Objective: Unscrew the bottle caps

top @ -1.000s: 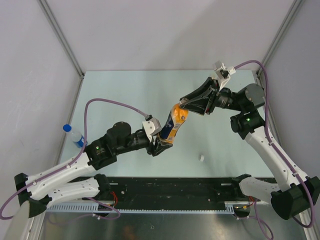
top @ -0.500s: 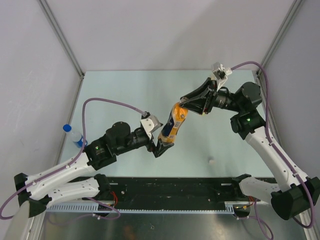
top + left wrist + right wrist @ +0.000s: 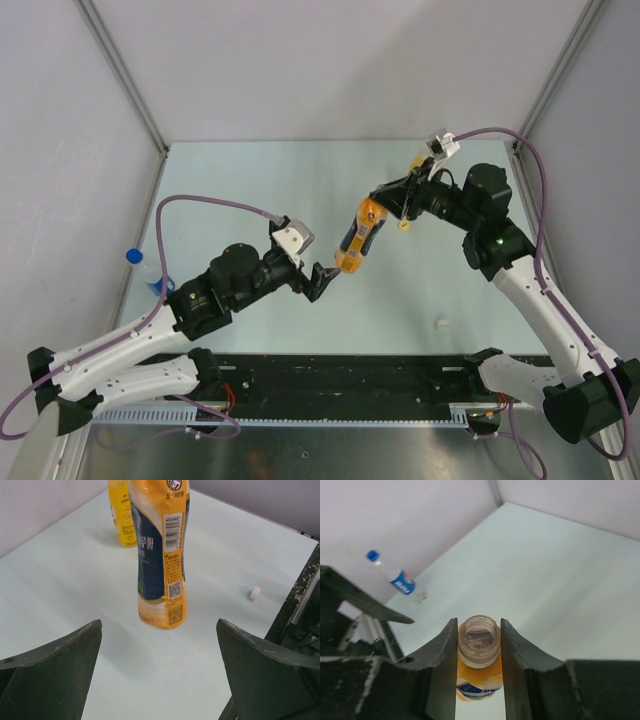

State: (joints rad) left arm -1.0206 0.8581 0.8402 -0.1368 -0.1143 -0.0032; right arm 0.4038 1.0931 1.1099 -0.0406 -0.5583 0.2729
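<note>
The short orange bottle [image 3: 356,240] with a blue label leans, and my right gripper [image 3: 374,208] is shut on its uncapped neck [image 3: 479,641]. Its open mouth faces the right wrist camera. My left gripper [image 3: 322,279] stands open just in front of the bottle's base [image 3: 161,615], touching nothing. A small white cap [image 3: 441,323] lies loose on the table, also seen in the left wrist view as the white cap [image 3: 255,592]. The clear water bottle [image 3: 148,272] with its blue cap [image 3: 133,256] on rests at the left edge. A yellow bottle [image 3: 121,512] stands behind the orange one.
Grey walls and metal corner posts [image 3: 130,85] close in the pale green table [image 3: 260,180] on three sides. A black rail [image 3: 350,385] with the arm bases runs along the near edge. In the right wrist view the water bottle [image 3: 397,577] lies by the left wall.
My left gripper opened, let go of the orange bottle's base and drew back. The right gripper carried the bottle a little right. The white cap rolled right across the table.
</note>
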